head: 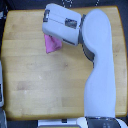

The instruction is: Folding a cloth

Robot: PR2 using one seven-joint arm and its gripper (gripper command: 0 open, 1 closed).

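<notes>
Arm: my 1 white arm reaches from the near right edge toward the far middle of the bench.
Fingers: my fingers are hidden beneath my wrist housing; I cannot tell their spread or whether they grip.
Cloth: the pink cloth lies bunched on the far half of the bench, left of my arm, partly under my wrist.

**A wooden tabletop seen from above**

A light wooden tabletop with rounded corners and visible plank seams fills most of the exterior view. Its grain runs left to right. Dark floor shows beyond the edges. A pale object, cut off, sits at the exterior view's left. Lighting is even and soft.
</notes>
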